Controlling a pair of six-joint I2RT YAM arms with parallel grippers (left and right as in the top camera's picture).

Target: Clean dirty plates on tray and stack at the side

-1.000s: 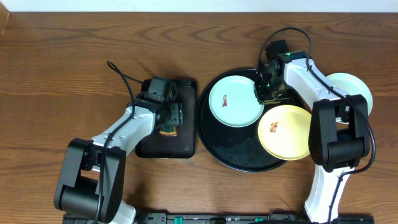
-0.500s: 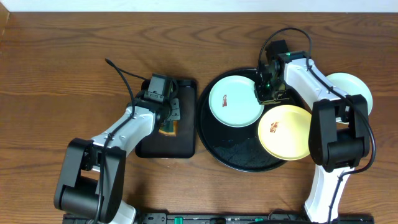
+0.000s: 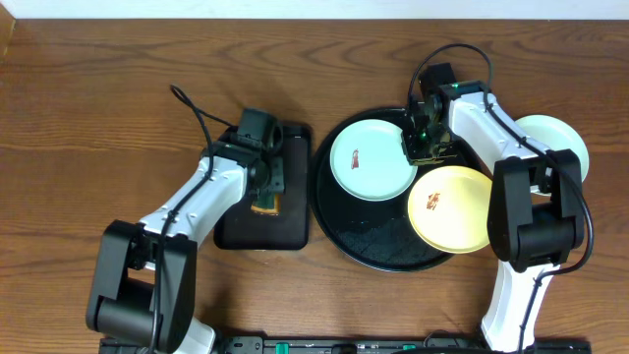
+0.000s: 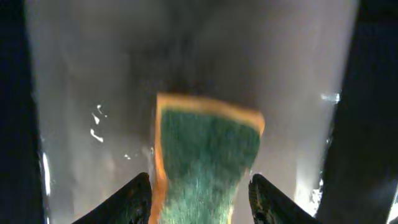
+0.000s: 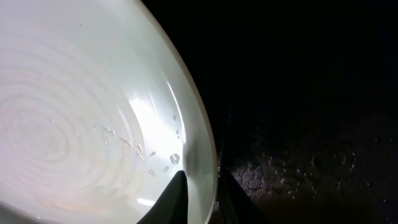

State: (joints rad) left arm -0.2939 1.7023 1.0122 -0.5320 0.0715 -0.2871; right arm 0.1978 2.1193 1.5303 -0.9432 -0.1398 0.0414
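Observation:
On the round black tray (image 3: 378, 241) lie a mint-green plate (image 3: 371, 159) with a brown smear and a yellow plate (image 3: 450, 208), also smeared, overhanging the tray's right rim. My right gripper (image 3: 425, 146) is shut on the mint plate's right rim; in the right wrist view one finger sits inside the wet plate (image 5: 74, 124) and one outside. A second mint plate (image 3: 555, 143) rests on the bare wood at the right, half hidden by the arm. My left gripper (image 4: 203, 199) is open and straddles a green-and-orange sponge (image 4: 208, 149), left finger touching it, right finger just apart.
The sponge (image 3: 265, 204) lies on a small rectangular black tray (image 3: 241, 231) left of the round one. Dark wood tabletop surrounds both trays. The round tray's floor (image 5: 298, 168) is wet and speckled.
My left wrist has risen slightly, still over the sponge. The right arm and all plates have not moved.

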